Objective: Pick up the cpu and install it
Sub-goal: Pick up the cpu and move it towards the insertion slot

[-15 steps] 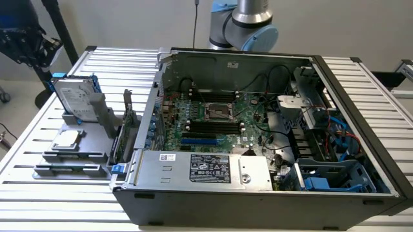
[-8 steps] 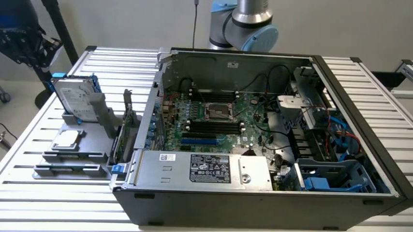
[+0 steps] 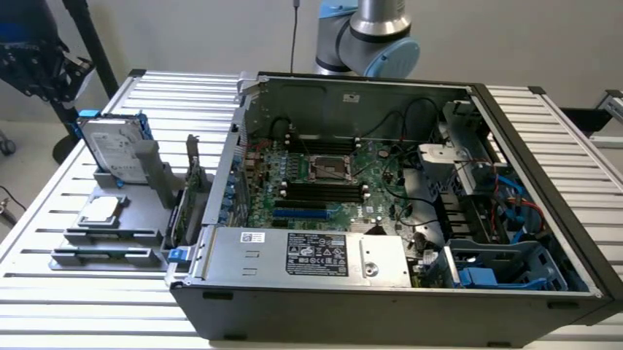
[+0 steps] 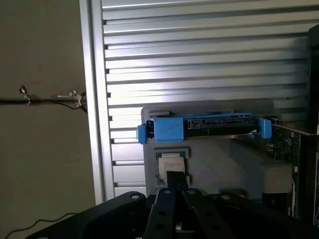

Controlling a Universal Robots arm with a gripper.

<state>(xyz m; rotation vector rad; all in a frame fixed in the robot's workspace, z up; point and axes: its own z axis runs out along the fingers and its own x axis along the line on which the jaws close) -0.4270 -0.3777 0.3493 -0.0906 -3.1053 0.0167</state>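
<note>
cpu (image 3: 101,211), a small flat square chip with a silvery-grey metal top and a thin darker rim, lay flat in a recess of the grey stepped fixture (image 3: 107,237). in the exterior view that was about 9 o'clock from the open dark-grey computer case (image 3: 389,313), on the slatted aluminium table (image 3: 58,292). nothing sat on it or touched it there. the silver hard drive with blue brackets (image 3: 112,149) stood on edge just at its 12 o'clock.

black gripper (image 4: 175,180): fingers were together, clamped on nothing, lined up over the cpu (image 4: 172,162) in the wrist view and, judging by the exterior view, apart from it.

empty metal-framed socket (image 3: 326,169) was on the green motherboard (image 3: 375,197), around the case's 11 o'clock.

handling, my read: light, rigid and thin, with a smooth metal lid that's likely slippery. underside contacts and socket pins are fragile, so no tilt or drag. i'd grip two opposite edges by the rim and keep it level.

writing: the grey metal box (image 3: 384,251) at the case's 6 o'clock carried a black label (image 3: 316,254) with white print and a small white sticker, neither readable. there was print on the drive and the cpu top too, not legible. no brand readable.
</note>
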